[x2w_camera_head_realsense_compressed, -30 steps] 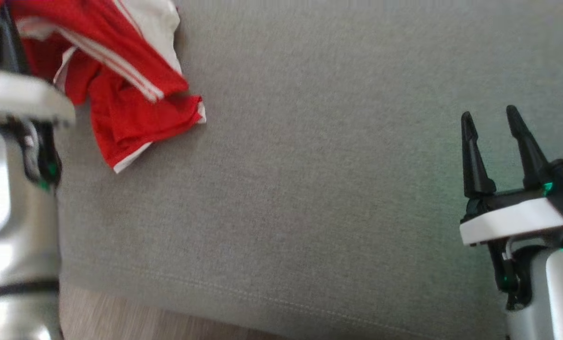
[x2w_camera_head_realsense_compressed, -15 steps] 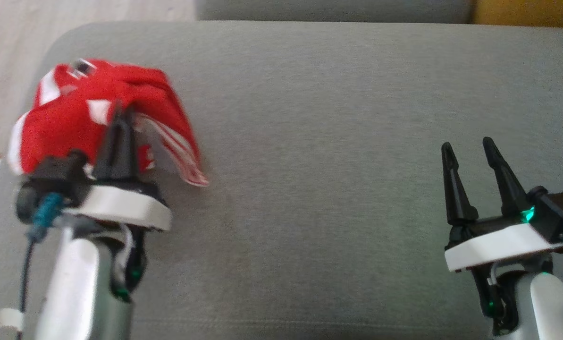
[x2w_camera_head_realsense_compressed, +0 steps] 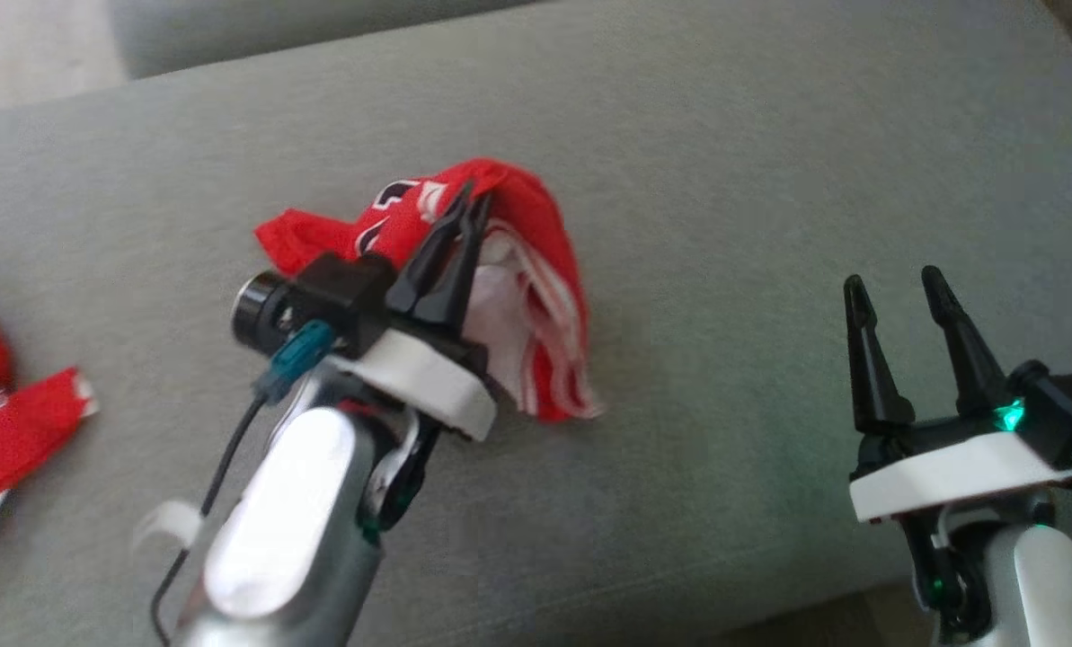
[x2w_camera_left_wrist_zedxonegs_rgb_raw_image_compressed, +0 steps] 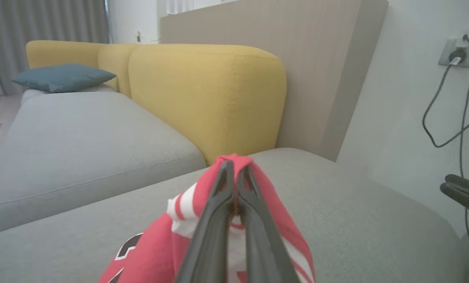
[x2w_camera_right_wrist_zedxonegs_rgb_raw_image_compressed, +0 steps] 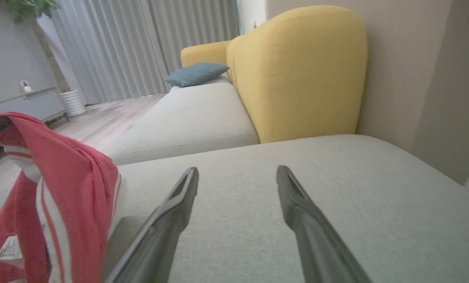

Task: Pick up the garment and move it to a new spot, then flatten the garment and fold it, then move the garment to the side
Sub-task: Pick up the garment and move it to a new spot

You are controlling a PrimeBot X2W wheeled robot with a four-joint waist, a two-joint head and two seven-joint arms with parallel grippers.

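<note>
one red-and-white garment (x2w_camera_head_realsense_compressed: 544,270) hangs bunched from my left tool (x2w_camera_head_realsense_compressed: 469,199), clamped on a fold, over the grey cushion (x2w_camera_head_realsense_compressed: 769,162). right tool (x2w_camera_head_realsense_compressed: 895,286) wide, empty. looks soft, light, floppy; i'd grip hem corners.

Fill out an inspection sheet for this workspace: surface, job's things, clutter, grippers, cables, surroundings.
Surface: grey sofa cushion, smooth fabric.
Job's things: red and white garment, bunched, hanging from the left gripper.
Clutter: another red cloth lying at the cushion's left edge.
Grippers: left gripper shut on the garment; right gripper open, holding nothing, above the cushion.
Cables: dark cable drooping from a wall socket.
Surroundings: yellow backrest, blue pillow, grey curtains.
</note>
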